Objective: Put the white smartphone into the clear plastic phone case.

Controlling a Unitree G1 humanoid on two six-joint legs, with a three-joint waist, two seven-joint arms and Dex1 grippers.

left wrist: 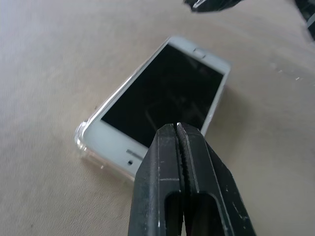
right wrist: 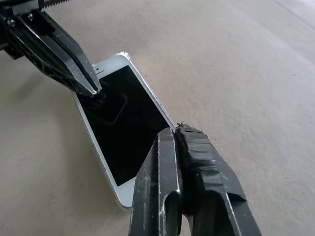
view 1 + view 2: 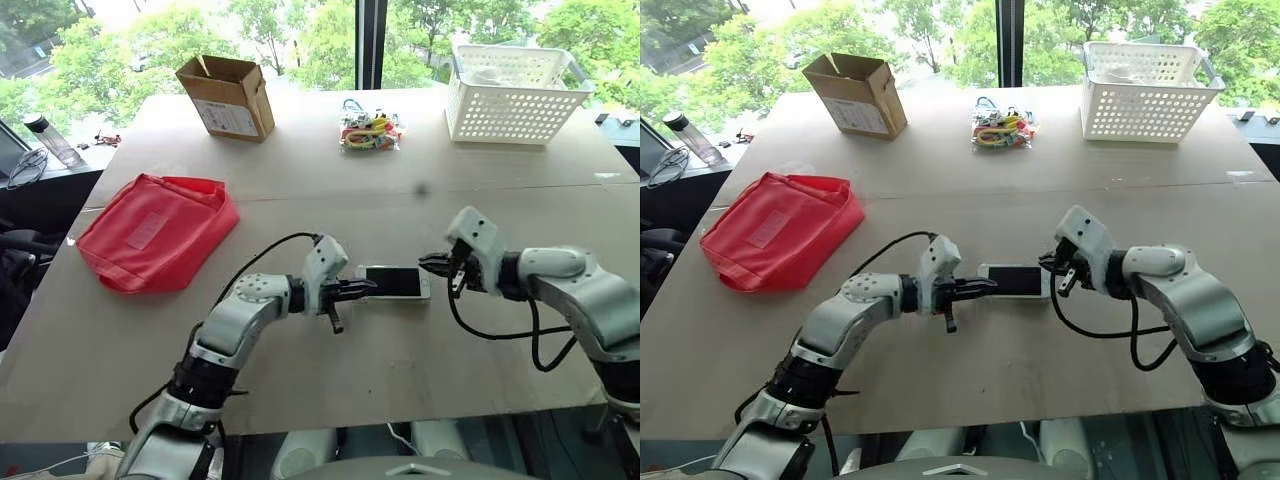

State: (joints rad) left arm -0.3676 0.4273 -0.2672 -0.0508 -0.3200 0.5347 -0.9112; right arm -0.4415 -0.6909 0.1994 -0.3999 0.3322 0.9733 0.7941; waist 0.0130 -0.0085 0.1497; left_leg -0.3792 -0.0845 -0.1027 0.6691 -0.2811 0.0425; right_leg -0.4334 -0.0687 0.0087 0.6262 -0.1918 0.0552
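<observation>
Left eye view showed the white smartphone (image 3: 394, 282) lying flat on the table (image 3: 300, 180), between the left gripper (image 3: 362, 288) and the right gripper (image 3: 432, 263). Left wrist view showed it sitting inside the clear plastic phone case (image 1: 83, 147). Both grippers were pinched tight, holding nothing.

I see a wide beige tabletop (image 3: 330, 380), seam running across the middle. Lying on it: red fabric pouch (image 3: 158, 232) on the left side, open cardboard box (image 3: 227, 96) upright at the far left, white perforated basket (image 3: 514, 92) at the far right, small bundle of coloured bits (image 3: 371, 131) between box and basket. Near the front centre the white smartphone (image 3: 393, 282) lies flat, screen up, seated in the clear plastic phone case (image 1: 83, 147), whose rim I see round the phone's corner.
</observation>
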